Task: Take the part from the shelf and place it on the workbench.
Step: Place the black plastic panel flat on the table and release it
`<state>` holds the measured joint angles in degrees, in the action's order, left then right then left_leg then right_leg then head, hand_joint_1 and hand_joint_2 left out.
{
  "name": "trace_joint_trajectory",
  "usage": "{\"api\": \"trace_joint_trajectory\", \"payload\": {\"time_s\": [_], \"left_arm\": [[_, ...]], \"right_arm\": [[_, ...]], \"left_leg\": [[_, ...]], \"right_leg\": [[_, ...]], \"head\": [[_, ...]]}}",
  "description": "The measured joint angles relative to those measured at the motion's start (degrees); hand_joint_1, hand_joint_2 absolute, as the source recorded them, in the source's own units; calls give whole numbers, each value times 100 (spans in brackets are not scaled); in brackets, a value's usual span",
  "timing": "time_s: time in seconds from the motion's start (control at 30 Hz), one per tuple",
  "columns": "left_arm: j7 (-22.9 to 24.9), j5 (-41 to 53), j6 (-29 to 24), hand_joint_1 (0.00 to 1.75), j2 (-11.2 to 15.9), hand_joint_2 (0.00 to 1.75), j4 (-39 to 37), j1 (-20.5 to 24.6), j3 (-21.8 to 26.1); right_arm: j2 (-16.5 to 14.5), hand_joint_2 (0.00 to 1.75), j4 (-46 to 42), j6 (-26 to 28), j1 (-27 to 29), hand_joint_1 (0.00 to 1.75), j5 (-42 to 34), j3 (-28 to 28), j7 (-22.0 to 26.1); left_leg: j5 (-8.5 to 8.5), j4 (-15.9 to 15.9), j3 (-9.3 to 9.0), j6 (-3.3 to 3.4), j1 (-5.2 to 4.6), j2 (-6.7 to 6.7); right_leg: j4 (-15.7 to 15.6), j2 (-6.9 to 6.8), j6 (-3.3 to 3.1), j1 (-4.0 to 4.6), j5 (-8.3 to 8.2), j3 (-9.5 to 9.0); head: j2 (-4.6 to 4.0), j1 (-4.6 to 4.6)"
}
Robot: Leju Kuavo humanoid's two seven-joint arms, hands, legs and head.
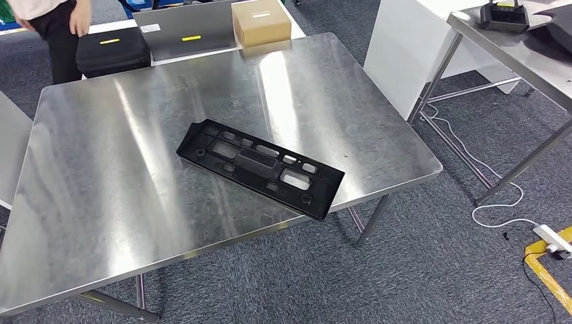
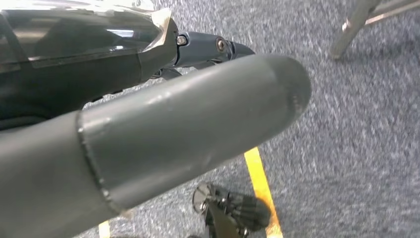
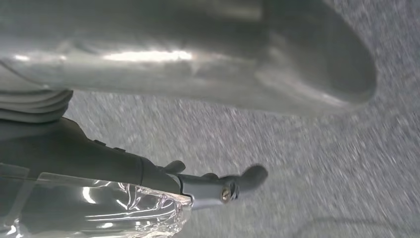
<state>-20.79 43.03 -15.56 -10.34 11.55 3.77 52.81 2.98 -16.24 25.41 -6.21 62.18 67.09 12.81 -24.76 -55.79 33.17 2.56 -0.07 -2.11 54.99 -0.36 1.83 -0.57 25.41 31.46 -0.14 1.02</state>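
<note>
The part point(image 1: 260, 167), a long flat black plastic bracket with several cut-outs, lies on the steel workbench point(image 1: 101, 169) near its front right edge, one end slightly overhanging. My left hand point(image 2: 163, 114) hangs over the grey carpet, thumb and dark fingers point(image 2: 218, 47) straight, holding nothing. My right hand point(image 3: 99, 158) also hangs above the carpet with its fingers point(image 3: 247, 176) extended and nothing in them; that picture is blurred.
Behind the workbench stand a cardboard box point(image 1: 261, 21), a black case point(image 1: 112, 50) and a person point(image 1: 57, 27) at the far left. A second steel table point(image 1: 512, 47) is on the right, with a white cable point(image 1: 492, 196), a power strip point(image 1: 553, 237) and yellow floor tape point(image 1: 550, 277) below.
</note>
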Motion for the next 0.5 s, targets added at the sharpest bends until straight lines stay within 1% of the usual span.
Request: {"api": "trace_joint_trajectory", "payload": {"time_s": [0.03,0.07,0.13,0.2,0.33,0.5], "left_arm": [[0,10,3,0,-1,0,-1,0,-6],[1,33,5,0,2,0,-1,-2,-15],[15,103,13,0,16,0,-1,-8,-43],[75,179,30,0,38,0,-1,-17,-80],[239,291,46,0,88,0,-3,-38,-137],[396,375,57,0,113,0,-3,-46,-190]], "right_arm": [[-26,175,41,-130,1,0,-2,7,0],[-52,175,82,-329,3,0,-1,12,0],[-121,87,158,-886,8,0,-11,16,0],[-232,0,216,-1261,20,0,-19,17,-13],[-494,0,314,-1506,38,0,87,10,-109],[-666,0,379,-1872,39,0,174,-16,-106]], "left_leg": [[0,0,0,0,-1,0],[0,0,0,0,-1,0],[0,0,0,0,0,0],[0,0,-1,0,0,1],[0,1,0,-1,1,1],[0,1,-1,-1,2,1]], "right_leg": [[0,0,0,-1,0,0],[0,0,0,-1,0,0],[0,0,0,0,0,0],[0,0,0,0,0,0],[0,0,0,1,0,1],[1,1,-1,0,1,1]], "head": [[1,1],[1,1],[1,0],[0,-1],[0,1],[0,0]]}}
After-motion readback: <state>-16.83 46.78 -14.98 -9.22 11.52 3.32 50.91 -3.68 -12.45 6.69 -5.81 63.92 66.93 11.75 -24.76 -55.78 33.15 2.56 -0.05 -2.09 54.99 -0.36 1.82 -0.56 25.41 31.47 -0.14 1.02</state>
